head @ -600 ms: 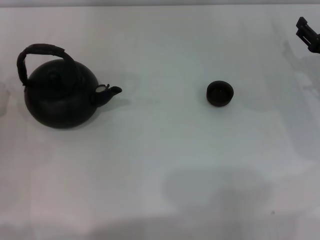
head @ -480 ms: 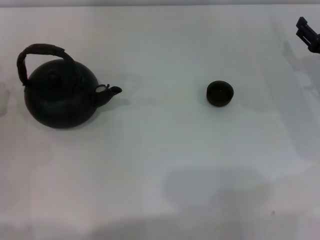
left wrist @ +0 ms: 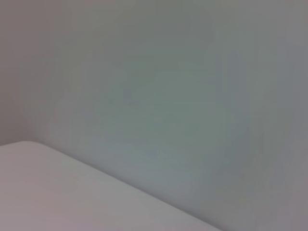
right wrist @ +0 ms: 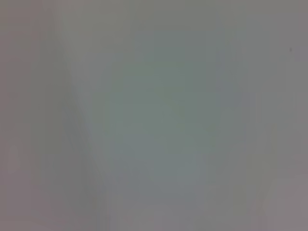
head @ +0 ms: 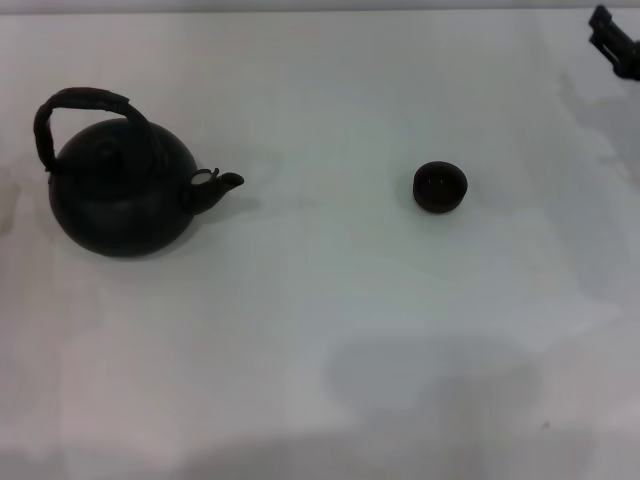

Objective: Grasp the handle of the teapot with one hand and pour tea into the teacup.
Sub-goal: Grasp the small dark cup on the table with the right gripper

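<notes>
Teapot: large round matte black teapot (head: 120, 198) on the white counter (head: 330, 300), robot's left, spout toward the cup.
Handle: dark wrapped arched handle (head: 75, 105), upright, untouched.
Teacup: small dark handleless teacup (head: 440, 187), well apart from the spout.
Right gripper (head: 615, 40): far corner (finger state cannot be told).
Left gripper: unseen.
Advice: grip the handle's crown squarely; lift level before tilting.

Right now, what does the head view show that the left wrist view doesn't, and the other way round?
Only the head view shows the teapot with its arched handle, the teacup standing apart from it, and the right pincer at the far right edge. Only the left wrist view shows a plain grey wall. Both share the white table.
</notes>
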Controlling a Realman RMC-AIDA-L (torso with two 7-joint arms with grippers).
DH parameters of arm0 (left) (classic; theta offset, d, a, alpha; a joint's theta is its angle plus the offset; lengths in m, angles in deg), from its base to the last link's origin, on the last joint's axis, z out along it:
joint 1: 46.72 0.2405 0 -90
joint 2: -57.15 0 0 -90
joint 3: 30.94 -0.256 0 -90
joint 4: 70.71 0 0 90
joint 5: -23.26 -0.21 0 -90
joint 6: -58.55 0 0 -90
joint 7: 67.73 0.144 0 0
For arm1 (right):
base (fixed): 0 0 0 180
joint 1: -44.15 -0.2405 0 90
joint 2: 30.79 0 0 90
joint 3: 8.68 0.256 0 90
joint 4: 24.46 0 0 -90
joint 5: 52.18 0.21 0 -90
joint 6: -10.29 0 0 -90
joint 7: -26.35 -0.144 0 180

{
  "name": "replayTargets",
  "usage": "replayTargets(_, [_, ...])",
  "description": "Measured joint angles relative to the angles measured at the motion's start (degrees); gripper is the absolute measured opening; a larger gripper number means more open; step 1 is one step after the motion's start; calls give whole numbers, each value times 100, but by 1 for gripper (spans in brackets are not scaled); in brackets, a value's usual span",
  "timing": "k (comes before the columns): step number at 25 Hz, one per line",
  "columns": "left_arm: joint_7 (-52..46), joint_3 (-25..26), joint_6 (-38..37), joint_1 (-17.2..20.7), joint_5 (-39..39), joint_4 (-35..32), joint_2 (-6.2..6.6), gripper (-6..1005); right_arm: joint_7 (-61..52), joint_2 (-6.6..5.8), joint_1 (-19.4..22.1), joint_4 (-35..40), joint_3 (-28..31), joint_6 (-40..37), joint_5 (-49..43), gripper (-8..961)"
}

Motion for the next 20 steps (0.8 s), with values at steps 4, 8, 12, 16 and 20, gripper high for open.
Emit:
replayTargets(4, [-15,-16,-35,40,-22,21,-3,774,-963,-44,-121,251,-507,-62,-5,829])
replayTargets(8, [-17,-23,-41,69,-22,42,-9,774,-1968,-176,-148,953,-1584,-311,-81,827])
replayTargets(12, [-18,-32,-43,89,-22,45,-11,773,-3200,-441,-223,1815,-2289,-565,-1136,825])
replayTargets(16, [-18,-37,-43,105,-21,45,-9,773,-4705,-592,-421,2784,-2331,-485,-3195,825])
replayTargets(20, [-18,-35,-42,107,-21,40,2,773,-5848,-581,-507,3797,-2306,-120,-5082,825])
